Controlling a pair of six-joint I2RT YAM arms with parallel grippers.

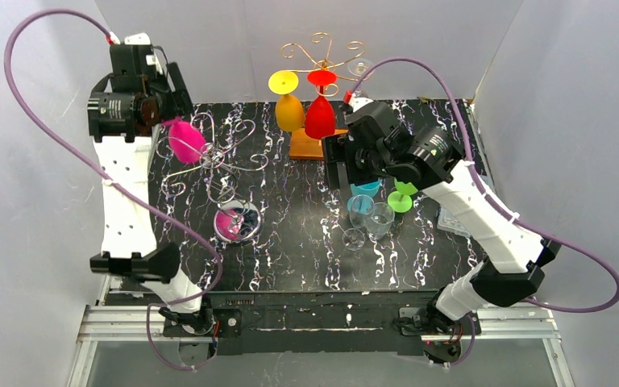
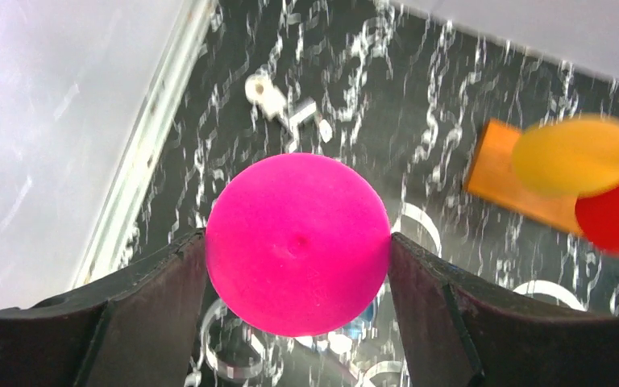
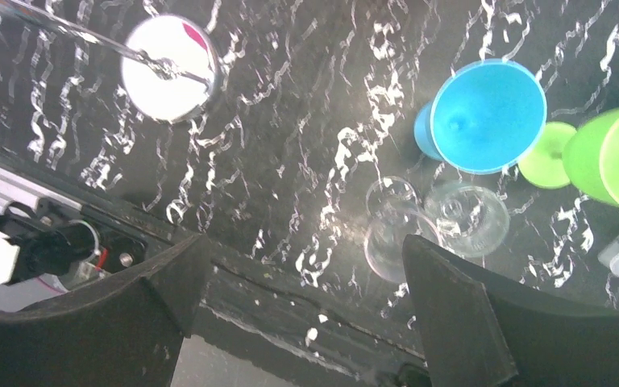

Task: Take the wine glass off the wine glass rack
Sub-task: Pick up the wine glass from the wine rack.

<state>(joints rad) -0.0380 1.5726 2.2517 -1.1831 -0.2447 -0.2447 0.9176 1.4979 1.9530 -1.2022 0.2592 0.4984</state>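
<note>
Left pincer: clamping both fingers against the foot of the magenta plastic wine glass. The glass is sitting tilted at the left scrolls of the silver wire rack; whether it is clear of the wire cannot be told.

Right pincer: standing wide apart, gripping nothing, hovering over the black marbled table above a blue plastic glass and clear glasses.

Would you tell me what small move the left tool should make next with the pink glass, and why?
Probably a short pull of the pink wine glass away from the silver wire rack. The left tool has both fingers against the foot, and from above the glass hangs tilted beside the rack's curled arms, so it may not yet be clear of the wire.
</note>
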